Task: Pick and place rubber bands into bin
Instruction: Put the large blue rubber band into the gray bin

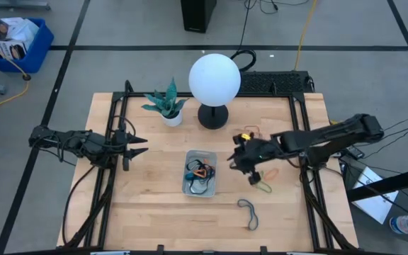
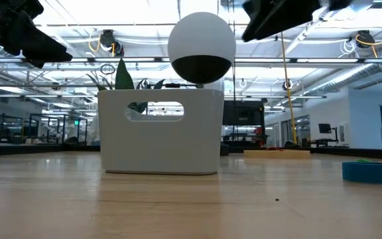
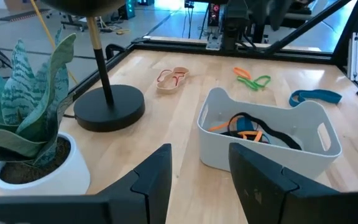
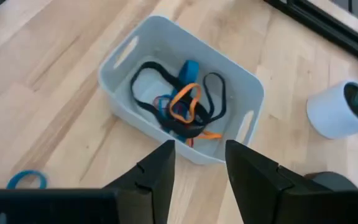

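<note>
Waiting at frame left, the left gripper is parted, empty. Centre: bin holding several bands. Right gripper hovers just right, released; next, probably, the blue band lower right — descend squarely.

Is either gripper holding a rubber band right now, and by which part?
No. The right gripper is open and empty beside the bin; the left gripper waits open and empty at the table's left.
</note>
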Motion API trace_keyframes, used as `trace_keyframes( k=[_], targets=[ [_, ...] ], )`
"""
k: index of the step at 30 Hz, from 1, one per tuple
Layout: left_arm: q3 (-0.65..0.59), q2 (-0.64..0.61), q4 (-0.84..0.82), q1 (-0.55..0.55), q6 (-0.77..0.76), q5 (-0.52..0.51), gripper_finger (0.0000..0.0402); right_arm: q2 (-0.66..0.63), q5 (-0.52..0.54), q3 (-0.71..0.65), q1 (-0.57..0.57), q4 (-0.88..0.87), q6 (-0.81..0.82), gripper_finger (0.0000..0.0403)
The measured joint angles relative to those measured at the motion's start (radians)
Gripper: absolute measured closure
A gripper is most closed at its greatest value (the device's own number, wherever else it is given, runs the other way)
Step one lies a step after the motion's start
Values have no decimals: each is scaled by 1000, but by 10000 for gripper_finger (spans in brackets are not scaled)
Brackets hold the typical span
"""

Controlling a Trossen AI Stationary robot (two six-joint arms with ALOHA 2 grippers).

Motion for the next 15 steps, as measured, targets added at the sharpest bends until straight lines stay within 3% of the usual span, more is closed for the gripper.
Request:
trace_keyframes(
  k=[2,8,15],
  targets=[
    [0,0,0,0,1,0,236,-6,44,0,41,-18,12,266],
    [0,0,1,0,-3,1,236,5,46,0,159,-59,-44,265],
    [0,0,0,0,-3,1,236,96,48,0,229,-77,82,266]
  ],
)
